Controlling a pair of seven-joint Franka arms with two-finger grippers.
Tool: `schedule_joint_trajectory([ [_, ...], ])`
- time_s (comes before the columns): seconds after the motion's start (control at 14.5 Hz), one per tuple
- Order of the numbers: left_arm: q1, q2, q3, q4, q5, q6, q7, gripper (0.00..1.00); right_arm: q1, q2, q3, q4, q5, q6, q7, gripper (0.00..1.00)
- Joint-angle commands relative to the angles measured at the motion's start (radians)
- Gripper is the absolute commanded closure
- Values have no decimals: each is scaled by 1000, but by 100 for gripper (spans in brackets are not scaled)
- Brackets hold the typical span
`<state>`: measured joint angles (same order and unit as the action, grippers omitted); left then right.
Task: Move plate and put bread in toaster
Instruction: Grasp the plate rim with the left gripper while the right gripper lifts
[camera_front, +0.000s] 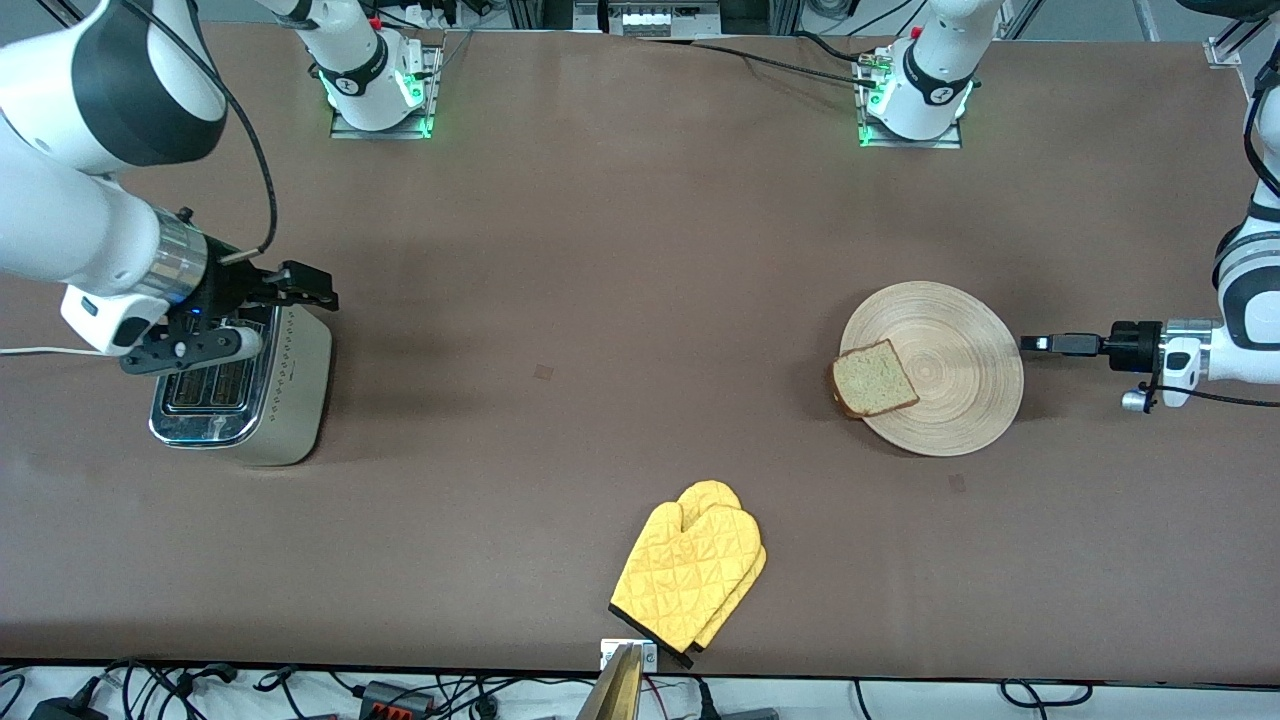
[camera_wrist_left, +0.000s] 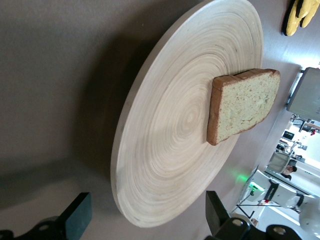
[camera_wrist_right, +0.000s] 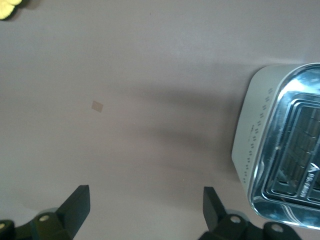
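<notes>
Broadly, largest to smallest:
Tabletop (camera_front: 600, 300): brown, carrying everything.
Progress: judged barely begun; nothing gripped, plate not yet seen to be moved, bread not in a slot; both steps left.
Plate (camera_front: 950, 380): flat on the tabletop toward the left arm's end, well apart from the toaster.
Toaster (camera_front: 265, 400): upright toward the right arm's end, both dark slots empty.
Oven mitts (camera_front: 690, 575): yellow, nearer the front camera than plate and toaster, untouched.
Bread (camera_front: 876, 379): lying on the plate, at the rim facing the toaster's end, slightly overhanging.
Left tool (camera_front: 1040, 343): low, just beside the plate's rim, fingers (camera_wrist_left: 75, 217) spread wide, holding nothing, no contact visible.
Right tool (camera_front: 275, 310): over the toaster's top, spread wide, empty, moving.
</notes>
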<state>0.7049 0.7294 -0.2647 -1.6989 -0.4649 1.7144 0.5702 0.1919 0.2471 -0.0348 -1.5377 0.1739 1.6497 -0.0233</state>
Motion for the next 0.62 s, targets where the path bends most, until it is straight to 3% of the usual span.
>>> schedule_joint_trajectory([
  [0.0, -7, 25, -1, -2, -23, 36, 57, 0, 9, 15, -5, 14, 15, 1, -3, 0],
  [0.41, -38, 42, -1, -21, -61, 77, 60, 0, 14, 20, -5, 14, 13, 4, -4, 0],
  [0.48, -38, 41, -1, -21, -61, 77, 72, 10, 14, 18, -5, 14, 9, 1, -4, 0],
  [0.55, -38, 41, -1, -19, -61, 77, 101, 27, 14, 15, -5, 14, 6, -2, -4, 0],
])
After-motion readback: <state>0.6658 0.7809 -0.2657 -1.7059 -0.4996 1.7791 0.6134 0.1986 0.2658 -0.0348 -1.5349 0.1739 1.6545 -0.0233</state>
